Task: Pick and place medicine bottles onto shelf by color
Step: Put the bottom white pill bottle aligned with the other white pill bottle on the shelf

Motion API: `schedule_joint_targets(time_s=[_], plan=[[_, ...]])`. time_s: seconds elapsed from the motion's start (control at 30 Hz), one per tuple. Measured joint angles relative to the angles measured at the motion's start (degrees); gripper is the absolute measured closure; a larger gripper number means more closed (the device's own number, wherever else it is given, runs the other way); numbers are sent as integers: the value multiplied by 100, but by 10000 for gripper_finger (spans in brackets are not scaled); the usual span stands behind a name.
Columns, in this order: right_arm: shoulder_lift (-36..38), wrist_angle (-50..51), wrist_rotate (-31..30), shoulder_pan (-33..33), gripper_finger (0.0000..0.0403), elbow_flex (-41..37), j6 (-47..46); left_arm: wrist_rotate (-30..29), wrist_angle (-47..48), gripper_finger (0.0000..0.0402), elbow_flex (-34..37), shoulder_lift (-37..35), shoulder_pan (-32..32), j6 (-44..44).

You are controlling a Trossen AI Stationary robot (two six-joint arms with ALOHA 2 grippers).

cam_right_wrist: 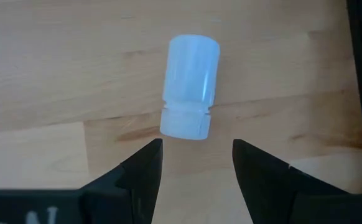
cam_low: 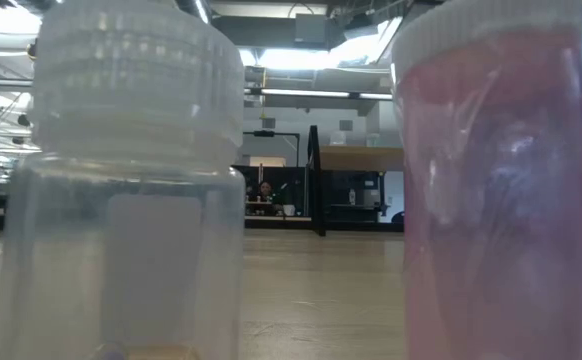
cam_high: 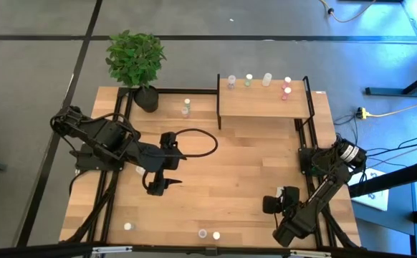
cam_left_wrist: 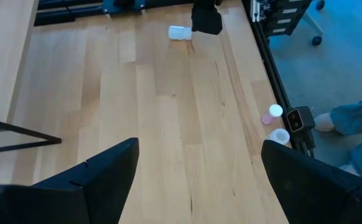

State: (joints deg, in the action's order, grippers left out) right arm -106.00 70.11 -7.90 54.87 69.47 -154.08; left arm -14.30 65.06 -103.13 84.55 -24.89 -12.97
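White bottle (cam_right_wrist: 190,87) lies toppled before the open right end effector (cam_right_wrist: 196,163).

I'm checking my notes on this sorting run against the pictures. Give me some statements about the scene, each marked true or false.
1. A white bottle lies on its side on the table just ahead of the right gripper. True.
2. The right gripper is shut on that bottle. False: its fingers are apart and the bottle lies free ahead of them.
3. Several bottles stand on the shelf. True.
4. The left gripper holds a pink bottle. False: it is open and empty over bare table.
5. The potted plant stands on the shelf. False: it stands at the table's corner, beside the shelf.
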Motion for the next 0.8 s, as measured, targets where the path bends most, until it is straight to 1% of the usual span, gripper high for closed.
schedule_joint_targets(time_s=[0.47,0.57,0.67,0.8], plan=[[0,-185,-151,-190,203,0,58,2,2,67,0,0,-2,0],[0,-168,-109,-186,190,-2,73,2,0,67,0,0,0,2],[0,-160,-109,-186,169,-89,72,2,0,67,0,0,-2,0],[0,-519,-98,-188,142,-314,19,2,1,67,0,0,-2,0]])
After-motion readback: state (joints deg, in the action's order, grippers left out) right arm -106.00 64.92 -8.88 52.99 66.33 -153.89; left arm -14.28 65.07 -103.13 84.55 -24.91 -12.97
